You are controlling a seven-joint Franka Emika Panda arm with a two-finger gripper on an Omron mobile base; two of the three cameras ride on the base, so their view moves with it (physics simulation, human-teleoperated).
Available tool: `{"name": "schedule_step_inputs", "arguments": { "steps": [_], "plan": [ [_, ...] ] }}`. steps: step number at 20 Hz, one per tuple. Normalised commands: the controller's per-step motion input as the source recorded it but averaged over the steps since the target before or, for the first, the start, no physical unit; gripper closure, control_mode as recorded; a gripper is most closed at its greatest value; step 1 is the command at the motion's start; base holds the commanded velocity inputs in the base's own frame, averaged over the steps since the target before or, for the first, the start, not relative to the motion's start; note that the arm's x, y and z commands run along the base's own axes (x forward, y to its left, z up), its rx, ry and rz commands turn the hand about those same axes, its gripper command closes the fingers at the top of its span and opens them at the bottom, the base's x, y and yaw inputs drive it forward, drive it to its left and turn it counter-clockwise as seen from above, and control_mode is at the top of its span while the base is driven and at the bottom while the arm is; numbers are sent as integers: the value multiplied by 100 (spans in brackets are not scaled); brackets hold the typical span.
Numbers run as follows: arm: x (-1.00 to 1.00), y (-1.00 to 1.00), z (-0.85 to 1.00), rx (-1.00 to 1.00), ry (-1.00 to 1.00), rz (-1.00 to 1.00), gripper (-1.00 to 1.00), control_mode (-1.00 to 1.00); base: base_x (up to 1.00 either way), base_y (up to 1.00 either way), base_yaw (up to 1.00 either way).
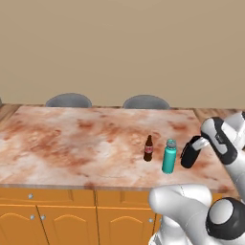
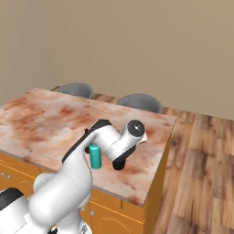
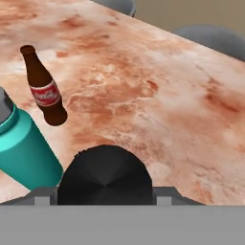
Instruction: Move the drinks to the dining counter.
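- The table (image 1: 72,139) is a wide reddish marbled slab over orange cabinet doors (image 1: 62,220); all three drinks are over its right part.
- Two grey chairs (image 1: 68,100) stand at its far edge, against a tan wall.
- A wooden floor (image 2: 201,183) lies to the right of the table.
- The gripper (image 1: 197,149) reaches in from the right, jaws clasped around the black flask (image 1: 190,152), which is tilted at the table's right part; I cannot tell whether its base touches the slab.
- The teal bottle (image 1: 169,156) stands upright just left of the flask.
- The brown bottle (image 1: 148,148), red-labelled, stands upright just left of the teal one, apart from it.
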Motion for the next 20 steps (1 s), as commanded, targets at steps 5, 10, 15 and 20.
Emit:
{"name": "schedule_step_inputs", "arguments": {
  "steps": [5, 10, 15, 20],
  "plan": [
    [4, 0, -22, 0, 0, 0, 100, -100, 0, 0, 0],
    [0, 14, -23, 0, 0, 0, -100, -100, 0, 0, 0],
    [0, 23, -12, 0, 0, 0, -100, -100, 0, 0, 0],
    [-5, 21, -2, 0, 0, 0, -100, -100, 0, 0, 0]
  ]
}}
